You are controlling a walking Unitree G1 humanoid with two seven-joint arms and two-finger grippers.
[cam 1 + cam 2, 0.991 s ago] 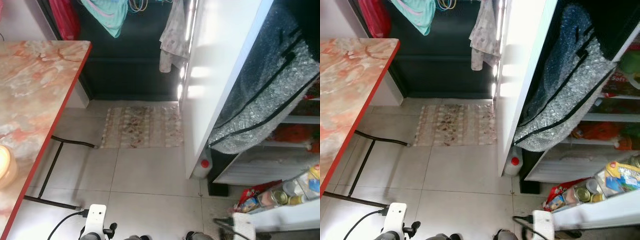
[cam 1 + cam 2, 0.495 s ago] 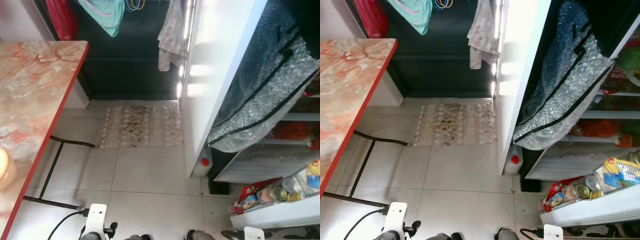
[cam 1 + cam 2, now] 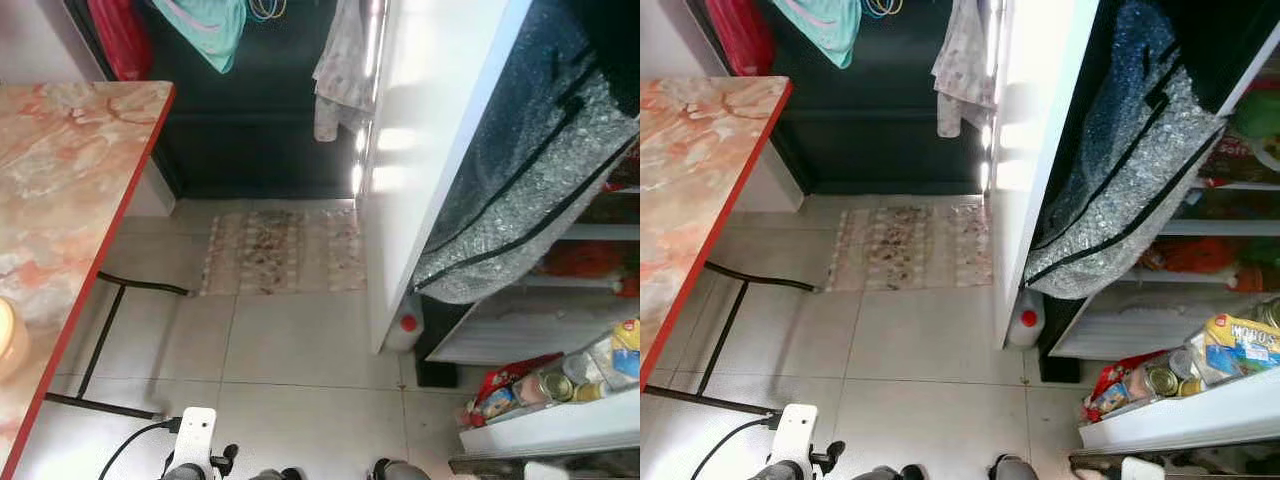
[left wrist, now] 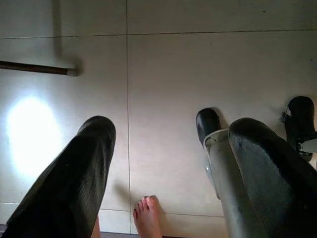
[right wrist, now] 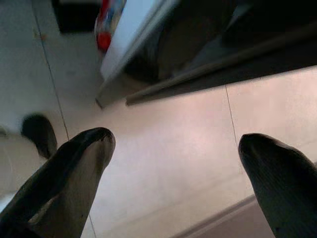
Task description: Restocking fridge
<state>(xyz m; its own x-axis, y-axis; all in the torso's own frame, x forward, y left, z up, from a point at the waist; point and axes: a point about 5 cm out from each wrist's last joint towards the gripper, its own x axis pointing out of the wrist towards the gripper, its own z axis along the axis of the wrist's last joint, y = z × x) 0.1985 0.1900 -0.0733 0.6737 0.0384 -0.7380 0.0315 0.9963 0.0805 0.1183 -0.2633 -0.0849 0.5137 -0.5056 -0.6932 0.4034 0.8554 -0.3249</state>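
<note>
The fridge (image 3: 1040, 150) stands open on my right, its shelves (image 3: 1200, 228) carrying orange and green food. A silver quilted bag (image 3: 1120, 190) hangs across the opening. The open door's shelf (image 3: 1170, 420) at lower right carries cans (image 3: 1160, 380) and a yellow packet (image 3: 1240, 335). My left gripper (image 4: 171, 129) hangs open over floor tiles with nothing between its fingers. Open and holding nothing, my right gripper (image 5: 176, 141) hangs low over the floor beside the bottom edge of the fridge door (image 5: 133, 44).
A marble-patterned table (image 3: 60, 190) with a red edge stands at left, on black legs (image 3: 100, 340). A patterned rug (image 3: 285, 250) lies ahead. A white bottle with a red cap (image 3: 1025, 322) stands at the fridge's base. A person's bare foot (image 4: 148, 215) is near my feet.
My right arm has sunk lower and to the right, toward the bottom edge of the eye views. The head camera has shifted slightly.
</note>
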